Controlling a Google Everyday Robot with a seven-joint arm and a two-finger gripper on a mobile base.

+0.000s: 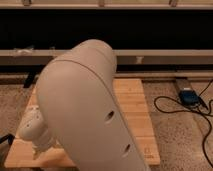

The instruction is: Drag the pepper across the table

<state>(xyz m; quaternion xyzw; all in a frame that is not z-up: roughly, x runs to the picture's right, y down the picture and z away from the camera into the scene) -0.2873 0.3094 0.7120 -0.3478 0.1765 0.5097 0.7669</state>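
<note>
My arm's large white link (82, 105) fills the middle of the view and covers most of the light wooden table (132, 107). The gripper (41, 150) hangs below the white wrist (31, 129), low over the table's front left part. The pepper is hidden or out of view. The table's right side shows, with a small dark logo (146, 151) near its front right corner.
A blue device (189, 96) with black cables (175, 107) lies on the speckled floor to the right of the table. A dark wall with a grey ledge (160, 54) runs behind the table. A dark leg (30, 77) stands at the back left.
</note>
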